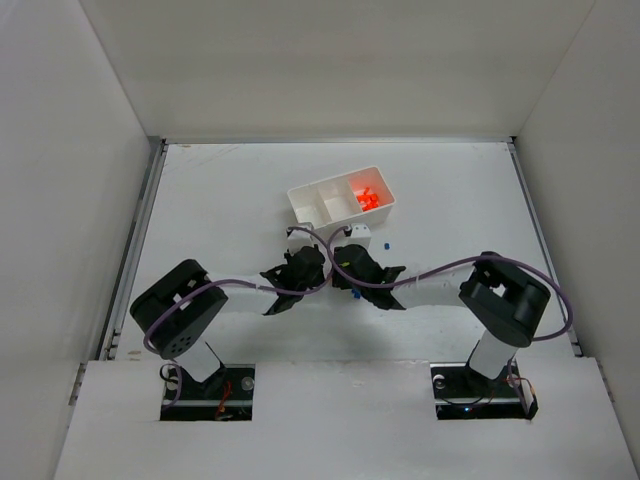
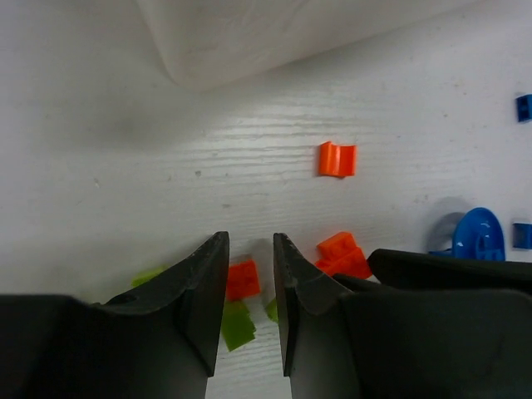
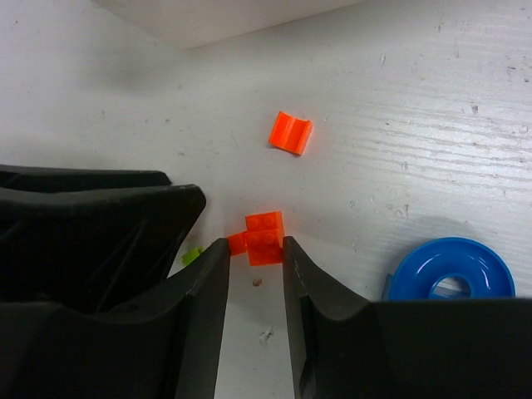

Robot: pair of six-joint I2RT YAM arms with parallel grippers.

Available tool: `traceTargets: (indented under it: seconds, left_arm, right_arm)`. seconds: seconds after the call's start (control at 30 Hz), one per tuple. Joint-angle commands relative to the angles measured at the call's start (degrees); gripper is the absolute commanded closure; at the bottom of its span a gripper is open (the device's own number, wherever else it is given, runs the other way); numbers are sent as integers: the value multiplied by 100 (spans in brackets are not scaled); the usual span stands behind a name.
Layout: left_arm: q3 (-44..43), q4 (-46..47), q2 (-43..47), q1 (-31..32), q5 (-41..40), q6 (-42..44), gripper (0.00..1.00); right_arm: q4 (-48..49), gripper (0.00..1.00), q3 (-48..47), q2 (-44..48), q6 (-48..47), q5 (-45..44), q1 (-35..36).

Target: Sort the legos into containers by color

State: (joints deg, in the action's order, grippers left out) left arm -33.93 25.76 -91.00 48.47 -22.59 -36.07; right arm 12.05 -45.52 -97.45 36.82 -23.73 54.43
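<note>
Between the parted fingers of the left hand point(image 2: 249, 241) lies an orange brick point(image 2: 243, 279), unpinched. The right hand point(image 3: 256, 243) straddles a second brick point(image 3: 266, 236), grip unclear; both bricks belong in the tray point(image 1: 312, 205) ahead.

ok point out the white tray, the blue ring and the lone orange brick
white tray point(image 1: 310, 204): top view, bare floor of its leftmost compartment
blue ring point(image 3: 453, 253): right wrist view, upper band of the ring
lone orange brick point(image 2: 337, 160): left wrist view, middle of its top face

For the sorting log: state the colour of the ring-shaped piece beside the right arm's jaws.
Blue. The ring-shaped piece shows best in the right wrist view.
</note>
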Motion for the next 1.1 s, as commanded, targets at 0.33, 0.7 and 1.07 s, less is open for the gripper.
traceTargets:
  seconds: [0.33, 0.7, 1.07]
  left_arm:
    - [97, -423, 417, 352, -598, 65, 70]
    - [176, -510, 363, 352, -685, -84, 72]
    - [580, -546, 1083, 159, -853, -347, 72]
  right_arm:
    - [34, 51, -18, 367, -122, -141, 27]
    - [52, 48, -282, -195, -78, 87, 36]
    - [-63, 49, -274, -196, -43, -18, 63]
